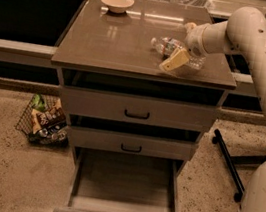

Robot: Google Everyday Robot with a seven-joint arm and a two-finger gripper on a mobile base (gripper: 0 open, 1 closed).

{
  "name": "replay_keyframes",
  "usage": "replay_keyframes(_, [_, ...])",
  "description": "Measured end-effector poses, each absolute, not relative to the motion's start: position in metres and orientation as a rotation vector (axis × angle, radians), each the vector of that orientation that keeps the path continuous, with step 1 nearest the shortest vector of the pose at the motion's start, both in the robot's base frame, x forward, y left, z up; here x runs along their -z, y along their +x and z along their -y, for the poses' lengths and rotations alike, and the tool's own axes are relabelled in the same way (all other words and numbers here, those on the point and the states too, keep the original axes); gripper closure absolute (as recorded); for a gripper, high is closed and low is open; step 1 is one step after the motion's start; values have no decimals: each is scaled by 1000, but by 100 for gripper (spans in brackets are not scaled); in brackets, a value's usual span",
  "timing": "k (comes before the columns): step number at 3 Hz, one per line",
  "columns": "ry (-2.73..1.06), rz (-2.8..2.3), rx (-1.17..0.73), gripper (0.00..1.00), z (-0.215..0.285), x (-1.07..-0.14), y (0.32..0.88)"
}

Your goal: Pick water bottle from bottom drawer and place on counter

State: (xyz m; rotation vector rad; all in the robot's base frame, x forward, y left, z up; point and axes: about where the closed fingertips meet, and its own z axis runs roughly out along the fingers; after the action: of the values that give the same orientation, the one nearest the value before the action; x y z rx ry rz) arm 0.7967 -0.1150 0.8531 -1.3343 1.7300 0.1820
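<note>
On the tabletop [118, 44], toward its right edge, the bottle [169, 46] lies on its side; the gripper [181, 45] sits over it, jaws apart; bottom drawer [124, 190] open

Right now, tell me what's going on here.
The robot arm's end effector hovers over the right side of the counter, its fingers open around the water bottle, which lies on its side there. The bottom drawer stands pulled out. A cream bowl sits at the back of the counter.
</note>
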Motion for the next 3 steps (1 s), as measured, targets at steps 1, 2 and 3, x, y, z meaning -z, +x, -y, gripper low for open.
replay_keyframes(1, [-1331,-1723,-158,0,116,-856,796])
replay_keyframes(2, [-1337,-1716,-103,0,122,-866,796])
replay_keyframes(3, [-1350,-1713,-15,0,133,-886,792])
